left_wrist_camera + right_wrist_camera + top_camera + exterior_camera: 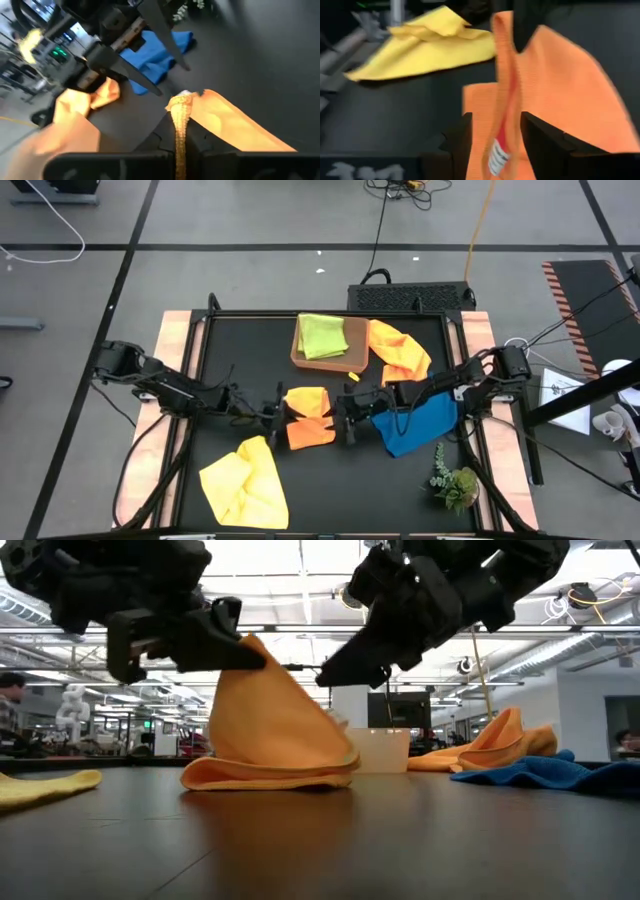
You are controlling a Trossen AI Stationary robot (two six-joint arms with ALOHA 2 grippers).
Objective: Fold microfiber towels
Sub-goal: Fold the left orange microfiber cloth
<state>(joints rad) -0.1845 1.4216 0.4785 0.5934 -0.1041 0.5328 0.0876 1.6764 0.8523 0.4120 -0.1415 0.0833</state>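
A: Start at the pincers. What has the left gripper got?

B: Its fingers are closed on an edge of the orange towel at mid-table. In the left wrist view the pinched hem runs up between the two dark fingers, and the cloth spreads away from them as a taut sheet.

A: And the right gripper?

B: It sits on the opposite side of the same towel, facing the left one. In the right wrist view a fold of orange cloth with a small white tag hangs between its fingers, which stand a little apart — the cloth is in the gap, but whether they actually clamp it I cannot tell.

A: How does the towel lie?

B: From table height, one part is lifted into a peak under the left gripper while the lower part lies in a flat doubled layer on the black table.

A: The rest?

B: The blue towel is crumpled just beside the right arm, the yellow towel lies near the front left, a second orange towel is heaped against the brown tray, and the lime green towel rests folded in that tray. A plant sprig lies at the front right — well apart from the grippers.
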